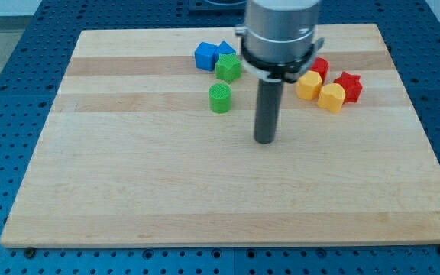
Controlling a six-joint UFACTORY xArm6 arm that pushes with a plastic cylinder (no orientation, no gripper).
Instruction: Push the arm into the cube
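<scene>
My tip [264, 140] rests on the wooden board [166, 183] near the middle, below the blocks. A green cylinder [220, 98] stands up and to the left of the tip. A green star-shaped block [228, 68] lies above it, touching a blue cube [205, 56] and a second blue block [226, 50] near the view's top. To the tip's upper right lie a yellow block [308, 85], a yellow block [331, 97], a red block [320, 67] and a red star-shaped block [349, 86]. The tip touches no block.
The board lies on a blue perforated table [6, 76]. The arm's grey body [279, 34] hangs over the board's top middle and hides part of the area between the two block groups.
</scene>
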